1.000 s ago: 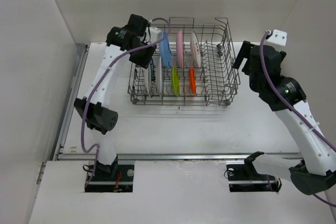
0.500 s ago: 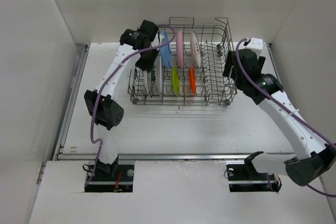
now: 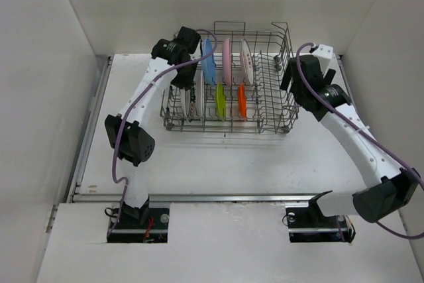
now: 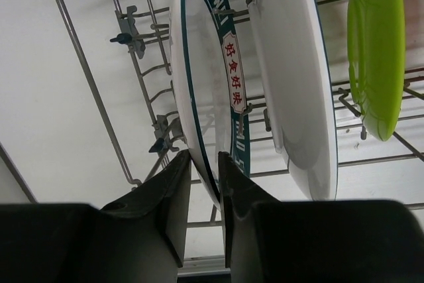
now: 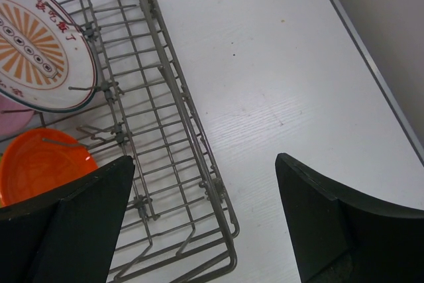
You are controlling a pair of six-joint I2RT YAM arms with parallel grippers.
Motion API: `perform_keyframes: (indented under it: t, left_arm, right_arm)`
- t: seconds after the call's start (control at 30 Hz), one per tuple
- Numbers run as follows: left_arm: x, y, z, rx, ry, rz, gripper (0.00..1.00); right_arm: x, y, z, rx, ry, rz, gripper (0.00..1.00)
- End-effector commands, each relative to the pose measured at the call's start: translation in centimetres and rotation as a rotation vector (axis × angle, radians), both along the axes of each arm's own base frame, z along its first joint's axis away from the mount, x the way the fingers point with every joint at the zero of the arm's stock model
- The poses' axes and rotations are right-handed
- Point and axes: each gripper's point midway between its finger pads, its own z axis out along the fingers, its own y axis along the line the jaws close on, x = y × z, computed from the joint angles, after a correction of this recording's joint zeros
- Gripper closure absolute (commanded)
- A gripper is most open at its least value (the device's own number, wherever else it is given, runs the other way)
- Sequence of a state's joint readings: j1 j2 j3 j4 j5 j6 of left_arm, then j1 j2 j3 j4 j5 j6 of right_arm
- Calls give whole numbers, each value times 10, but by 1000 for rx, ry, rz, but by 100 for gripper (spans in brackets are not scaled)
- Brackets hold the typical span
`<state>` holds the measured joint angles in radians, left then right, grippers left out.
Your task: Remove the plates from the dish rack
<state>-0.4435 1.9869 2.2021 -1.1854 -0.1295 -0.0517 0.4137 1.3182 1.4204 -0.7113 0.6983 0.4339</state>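
The grey wire dish rack (image 3: 225, 130) stands at the back middle of the table with plates upright in it: light blue (image 3: 209, 64), pink (image 3: 227, 61), a white sunburst one (image 3: 246, 63), lime green (image 3: 220, 101) and orange (image 3: 242, 101). At the rack's left end my left gripper (image 4: 204, 177) reaches down and is shut on the rim of a white plate with a dark teal rim (image 4: 205, 64). A second white plate (image 4: 298, 77) stands right beside it. My right gripper (image 5: 205, 190) is open above the rack's right wall (image 5: 179, 104), holding nothing.
White walls close in the table on the left, back and right. A metal rail (image 3: 225, 197) runs along the near edge in front of the arm bases. Bare tabletop (image 5: 298, 64) lies between the rack and the right wall.
The left arm came down a little over the rack's left end and its jaws narrowed onto the dark-rimmed plate. The right arm moved left, up to the rack's right end.
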Motion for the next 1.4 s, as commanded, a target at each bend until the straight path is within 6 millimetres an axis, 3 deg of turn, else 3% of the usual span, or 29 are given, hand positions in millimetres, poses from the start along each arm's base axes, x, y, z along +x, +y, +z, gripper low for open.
perform_keyframes:
  t: [0.0,0.17,0.27,0.33,0.43,0.57,0.63,0.73,0.8,1.1,1.2,1.37]
  left_arm:
    - [-5,6,-14,25,34,14,100]
    - [2,13,-39,102,75,36,100]
    - [5,12,-42,145,58,25,68]
    - [8,7,-39,174,24,9,66]
    - [15,9,-30,202,-35,27,77]
    - [20,12,-39,236,-30,28,97]
    - [18,13,-42,240,-22,27,100]
    - [17,7,-32,188,-48,42,100]
    - [21,2,-12,142,-96,52,100]
    - [3,-7,59,-16,-224,34,100]
    - [-2,-6,82,-47,-273,24,100]
    - [-15,-2,84,-51,-257,5,100]
  right_arm:
    - [13,5,5,27,-22,1,7]
    - [15,12,0,44,-4,33,7]
    - [14,14,2,50,-5,53,7]
    - [13,14,-3,45,6,53,7]
    - [9,14,-5,52,4,61,7]
    - [4,12,-6,52,4,61,7]
    - [1,11,-6,53,1,61,7]
    - [-3,9,-3,49,-6,65,7]
    - [-4,8,-2,52,-15,65,7]
    - [-3,9,-9,46,2,65,7]
    - [-5,9,0,61,-21,75,7]
    - [-7,10,3,69,-28,82,7]
